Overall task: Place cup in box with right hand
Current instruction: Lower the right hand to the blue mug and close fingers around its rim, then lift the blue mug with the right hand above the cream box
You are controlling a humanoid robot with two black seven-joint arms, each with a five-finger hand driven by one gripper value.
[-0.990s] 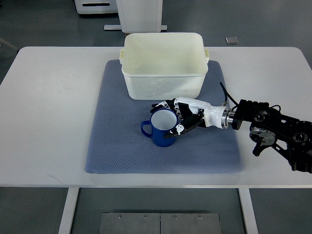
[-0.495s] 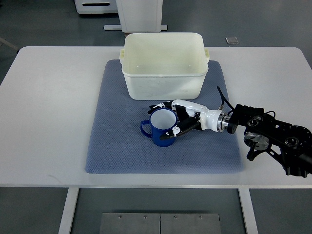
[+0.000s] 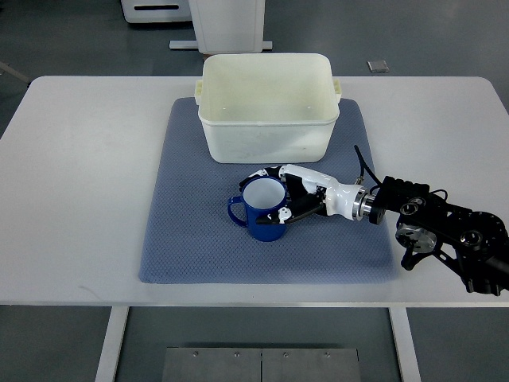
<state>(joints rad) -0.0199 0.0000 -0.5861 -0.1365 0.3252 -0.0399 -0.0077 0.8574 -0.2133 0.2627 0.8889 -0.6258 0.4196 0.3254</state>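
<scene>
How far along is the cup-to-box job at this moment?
Done: the right hand has reached the blue cup and its fingers wrap the cup's sides. In hand: securing that grasp; the cup looks upright on the mat, not clearly lifted. Left: raising it, carrying it to the box, which holds nothing visible, and letting go inside.

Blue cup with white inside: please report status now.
Right hand wrapped around blue cup with white inside. Cup upright on blue-grey mat, not in cream plastic box. Left hand out of view. Path clear.
</scene>
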